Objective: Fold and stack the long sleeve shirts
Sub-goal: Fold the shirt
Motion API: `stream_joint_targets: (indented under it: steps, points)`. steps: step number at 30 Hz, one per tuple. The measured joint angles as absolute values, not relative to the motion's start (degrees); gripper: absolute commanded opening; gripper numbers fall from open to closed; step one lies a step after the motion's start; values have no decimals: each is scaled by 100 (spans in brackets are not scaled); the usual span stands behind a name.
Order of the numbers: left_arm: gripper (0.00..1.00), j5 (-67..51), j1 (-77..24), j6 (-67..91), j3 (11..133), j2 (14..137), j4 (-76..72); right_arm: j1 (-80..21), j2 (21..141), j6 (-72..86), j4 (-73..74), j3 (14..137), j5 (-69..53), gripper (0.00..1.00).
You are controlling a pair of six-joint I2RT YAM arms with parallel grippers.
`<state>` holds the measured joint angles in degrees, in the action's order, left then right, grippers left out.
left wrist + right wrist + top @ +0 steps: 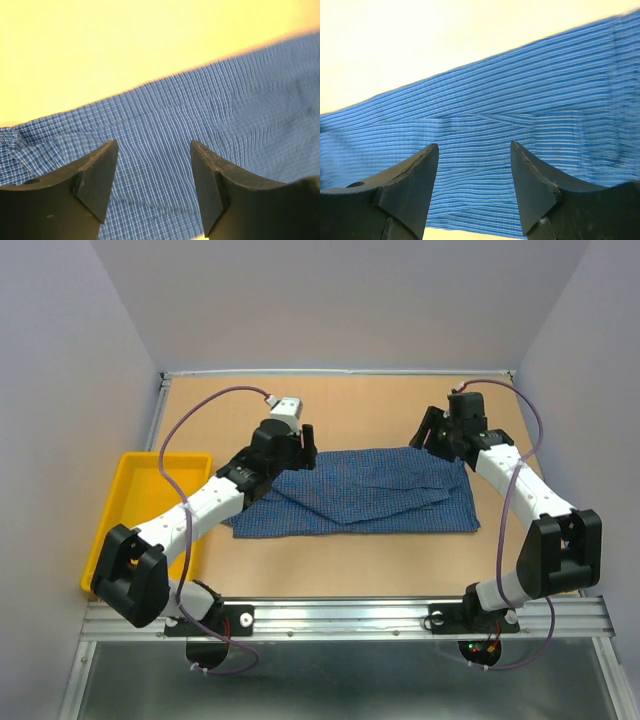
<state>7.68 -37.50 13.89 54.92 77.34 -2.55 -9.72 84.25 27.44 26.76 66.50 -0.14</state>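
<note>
One blue finely checked long sleeve shirt (370, 495) lies partly folded in a flat rectangle mid-table, a fold running diagonally across it. My left gripper (306, 445) hovers over its far left corner, my right gripper (427, 433) over its far right corner. In the left wrist view the left gripper (153, 145) is open, with only checked cloth (165, 125) showing below the gap. The right wrist view shows the right gripper (474, 145) open too, above layered folds of the shirt (485, 120). Neither gripper holds anything.
A yellow bin (130, 495) sits at the table's left edge beside the left arm. Bare tan tabletop (350, 410) lies behind the shirt, and more of it in front. Grey walls close in the back and sides.
</note>
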Motion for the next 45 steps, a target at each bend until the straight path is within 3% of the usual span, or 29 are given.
stream_joint_targets:
  steps: [9, 13, 23, 33, 39, 45]
  points:
    - [66, -1081, -1968, 3020, 4834, 9050, -1566, -972, 8447, 3395, 1092, 5546, -1153, 63]
    - [66, -1267, -1581, 3454, 4563, 9437, -1796, -941, 8639, 3538, 502, 5015, -1341, 62]
    - [66, -1487, -738, 4569, 3369, 9207, -3087, -82, 9070, 3927, -961, 3892, -1745, 60]
    - [66, -1420, -593, 4532, 3205, 7929, -2646, -97, 8348, 3900, -810, 3909, -2388, 61]
    - [66, -1376, -777, 4274, 3527, 7404, -2456, -1503, 8256, 4088, -738, 4466, -2578, 60]
    - [66, -1531, -840, 4021, 4254, 8259, -2394, -2963, 9087, 4576, -1525, 5065, -2834, 58]
